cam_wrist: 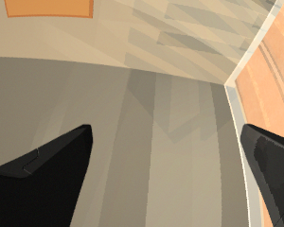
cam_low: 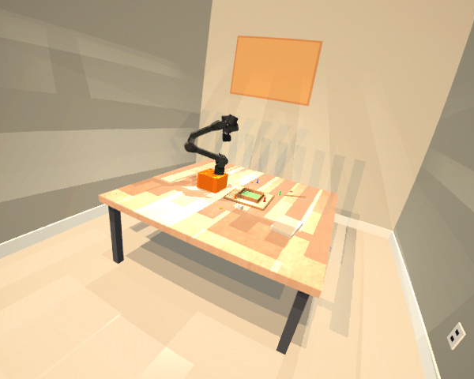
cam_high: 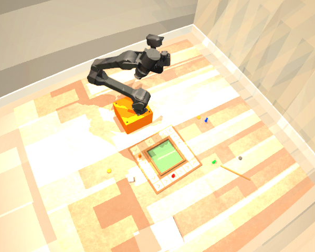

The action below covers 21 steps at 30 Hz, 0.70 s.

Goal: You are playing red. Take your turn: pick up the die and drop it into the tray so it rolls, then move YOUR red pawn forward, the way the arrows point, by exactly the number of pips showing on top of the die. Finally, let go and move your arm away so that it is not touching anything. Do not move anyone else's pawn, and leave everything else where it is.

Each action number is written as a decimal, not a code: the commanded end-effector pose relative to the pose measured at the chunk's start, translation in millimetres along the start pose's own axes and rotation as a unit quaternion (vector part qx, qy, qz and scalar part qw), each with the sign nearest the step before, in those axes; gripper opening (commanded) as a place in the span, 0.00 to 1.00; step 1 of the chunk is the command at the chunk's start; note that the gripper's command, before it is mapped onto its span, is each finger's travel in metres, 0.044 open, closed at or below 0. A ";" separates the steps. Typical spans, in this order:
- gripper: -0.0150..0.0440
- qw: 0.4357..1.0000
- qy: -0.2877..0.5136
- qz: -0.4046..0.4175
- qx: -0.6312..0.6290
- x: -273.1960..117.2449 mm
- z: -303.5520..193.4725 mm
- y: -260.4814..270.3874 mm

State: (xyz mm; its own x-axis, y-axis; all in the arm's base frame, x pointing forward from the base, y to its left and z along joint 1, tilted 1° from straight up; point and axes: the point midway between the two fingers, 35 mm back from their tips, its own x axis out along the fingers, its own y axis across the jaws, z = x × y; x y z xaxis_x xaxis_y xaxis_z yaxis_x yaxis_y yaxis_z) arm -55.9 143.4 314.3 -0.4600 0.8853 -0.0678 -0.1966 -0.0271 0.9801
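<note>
High above the orange base (cam_high: 132,116), our gripper (cam_wrist: 168,170) hangs folded back, with its fingers spread wide and nothing between them. It points at the wall, not at the game.

We need the die (cam_high: 131,179) first. It is a small white cube sitting on the table, just beside the board's (cam_high: 195,166) near-left edge. From our gripper it lies far off, down low and out past the base, on the other side of it. A cube has no long side, so we think any turn of the wrist would do, as long as the fingers meet two flat faces. We cannot read its pips from here; it is too small.

The green tray (cam_high: 166,156) sits in the middle of the board, close to the die. Our red pawn (cam_high: 172,175) stands on the board's near edge, on an arrow square. An orange pawn (cam_high: 139,155) stands on the left edge.
</note>
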 end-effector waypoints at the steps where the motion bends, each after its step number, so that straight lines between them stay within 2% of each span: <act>1: 0.89 1.000 -0.004 -0.002 0.000 0.1 2.5 -0.3; 5: 0.72 0.995 -0.089 -0.049 0.000 -3.8 51.9 -9.6; 10: 0.72 0.971 -0.202 -0.132 0.005 -27.6 122.4 -32.4; 13: 0.72 0.953 -0.239 -0.183 -0.020 -43.8 146.9 -45.5; 21: 0.72 0.877 -0.348 -0.330 0.028 -131.4 222.5 -102.9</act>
State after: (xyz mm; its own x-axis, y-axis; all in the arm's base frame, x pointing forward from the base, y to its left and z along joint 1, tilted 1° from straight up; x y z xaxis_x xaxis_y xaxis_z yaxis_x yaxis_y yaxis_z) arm 176.5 155.1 279.8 0.2886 0.8545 -0.4320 -0.2298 0.4998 0.8351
